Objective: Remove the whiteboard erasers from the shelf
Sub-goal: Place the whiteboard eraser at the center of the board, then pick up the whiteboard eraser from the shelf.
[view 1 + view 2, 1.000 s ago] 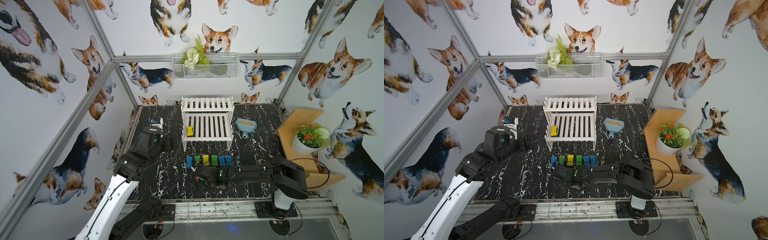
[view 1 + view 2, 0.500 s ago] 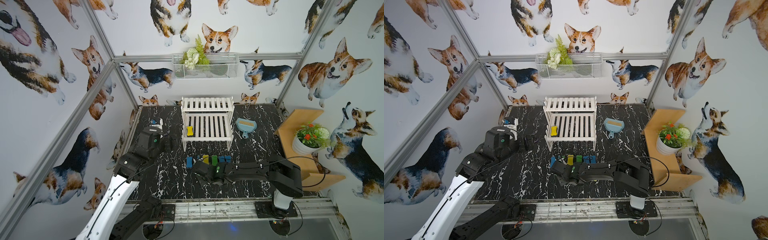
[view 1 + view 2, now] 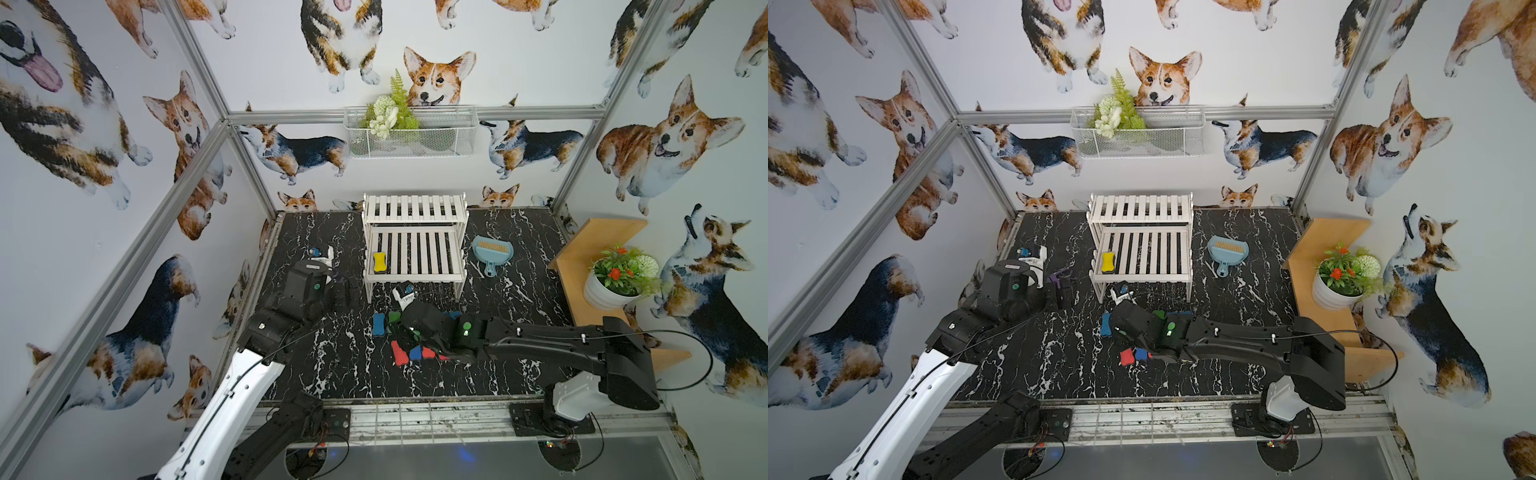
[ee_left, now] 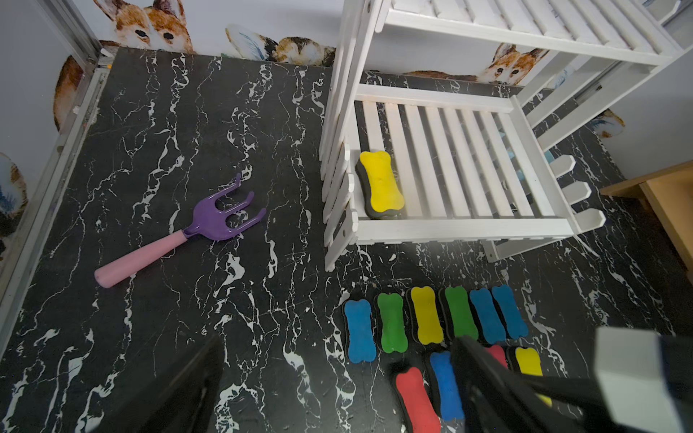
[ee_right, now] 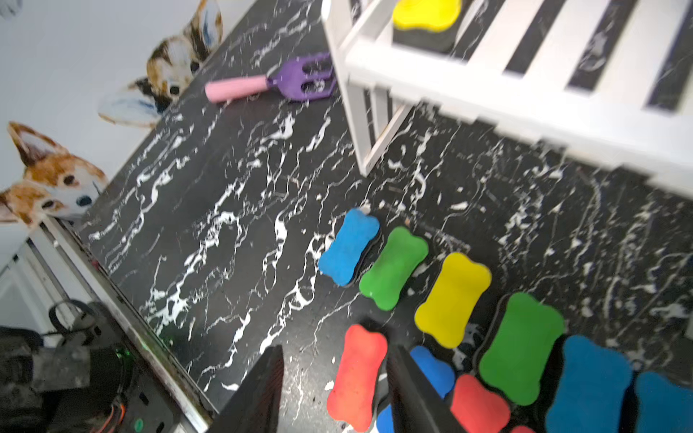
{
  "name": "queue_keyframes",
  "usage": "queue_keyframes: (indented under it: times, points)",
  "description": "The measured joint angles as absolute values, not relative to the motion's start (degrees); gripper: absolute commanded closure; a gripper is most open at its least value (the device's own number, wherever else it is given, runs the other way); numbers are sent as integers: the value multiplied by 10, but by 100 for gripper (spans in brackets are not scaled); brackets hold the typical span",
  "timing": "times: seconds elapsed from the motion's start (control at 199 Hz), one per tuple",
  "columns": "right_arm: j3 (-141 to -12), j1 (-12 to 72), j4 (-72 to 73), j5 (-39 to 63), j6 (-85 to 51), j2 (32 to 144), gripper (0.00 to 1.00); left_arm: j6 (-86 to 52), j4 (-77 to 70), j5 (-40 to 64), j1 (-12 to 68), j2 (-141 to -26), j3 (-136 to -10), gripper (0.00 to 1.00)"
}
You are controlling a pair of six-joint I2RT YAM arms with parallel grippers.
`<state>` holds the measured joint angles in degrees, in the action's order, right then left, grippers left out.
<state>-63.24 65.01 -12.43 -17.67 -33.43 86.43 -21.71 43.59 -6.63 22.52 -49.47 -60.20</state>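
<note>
I am reading my right hand (image 5: 335, 352) as roughly half open and gripping nothing. A red-topped, bone-shaped foam whiteboard eraser (image 5: 356, 375) is lying flat on the black marbled desk (image 5: 225, 232) between its two dark fingers (image 5: 262, 390), close against one finger and clear of the other. A blue-topped eraser (image 3: 415, 352) is lying just beside the red one, at its 3 o'clock in a top view, in a loose group.

At 12 o'clock of that group, a row of six erasers (image 4: 425, 318) is sitting side by side on the desk: blue, green, yellow, green, blue, blue.

At 12 o'clock of the row, the white two-tier slatted wooden shelf (image 3: 415, 208) is standing by the far wall. One yellow-topped eraser (image 3: 379, 262) is lying at the 9 o'clock end of its lower tier.

My left hand (image 3: 345, 296) is hanging at 9 o'clock of the shelf's front leg, spread wide and carrying nothing. A purple plastic hand rake with a pink handle (image 4: 210, 225) is lying on the desk near it.

At 3 o'clock of the shelf, a light-blue dustpan with brush (image 3: 492, 251) is resting on the desk.
</note>
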Motion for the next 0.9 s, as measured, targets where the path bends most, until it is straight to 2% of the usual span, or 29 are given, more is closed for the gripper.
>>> queue_keyframes:
  times: [0.135,0.336,0.597,0.903]
  points:
    - [-682,602,-121,-182,-314,884,38,-225,431,-63,225,-492,-601,1]
    - [-793,575,-119,-204,-294,981,29,-229,439,-92,225,-473,-611,1]
    - [-938,556,-164,-251,-287,1112,25,-229,456,-118,225,-459,-634,1]
    - [-965,545,-184,-263,-281,1145,25,-228,472,-128,225,-455,-638,1]
